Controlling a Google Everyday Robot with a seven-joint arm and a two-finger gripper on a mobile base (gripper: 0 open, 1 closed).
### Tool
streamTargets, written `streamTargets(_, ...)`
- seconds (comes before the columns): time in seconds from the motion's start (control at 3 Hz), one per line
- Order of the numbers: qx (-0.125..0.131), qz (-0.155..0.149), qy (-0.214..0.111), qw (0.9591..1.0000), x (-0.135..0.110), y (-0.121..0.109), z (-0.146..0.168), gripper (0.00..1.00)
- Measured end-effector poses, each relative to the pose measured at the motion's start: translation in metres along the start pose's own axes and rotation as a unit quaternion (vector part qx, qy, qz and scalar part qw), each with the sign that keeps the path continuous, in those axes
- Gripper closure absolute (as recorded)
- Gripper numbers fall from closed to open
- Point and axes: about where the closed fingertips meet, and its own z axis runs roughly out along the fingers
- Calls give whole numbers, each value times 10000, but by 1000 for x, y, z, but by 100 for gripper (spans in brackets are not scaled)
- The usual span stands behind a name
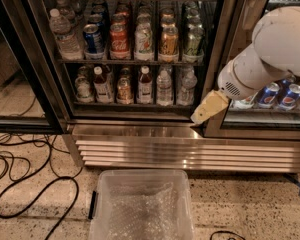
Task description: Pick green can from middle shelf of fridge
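Observation:
The green can (192, 41) stands upright at the right end of the can row on the middle shelf (135, 61) of the fridge (140, 134), right of an orange-gold can (168, 41). More cans stand behind it in its lane. My gripper (209, 108), a tan tip on the white arm (270, 49), hangs in front of the fridge's dark door post. It is below and to the right of the green can, level with the bottom shelf, and holds nothing that I can see.
The same row holds a white-green can (143, 40), a red cola can (119, 40), a blue can (93, 38) and a water bottle (65, 34). Bottles and cans fill the shelf below (135, 86). A clear plastic bin (140, 206) sits on the floor; black cables (20, 169) lie left.

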Motion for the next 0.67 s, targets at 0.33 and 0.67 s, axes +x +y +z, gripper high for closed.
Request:
streamTargets(0.33, 0, 0, -1, 10000, 0, 0, 0, 0)
streamTargets(0.67, 87, 341, -383, 9986, -10, 4, 66, 0)
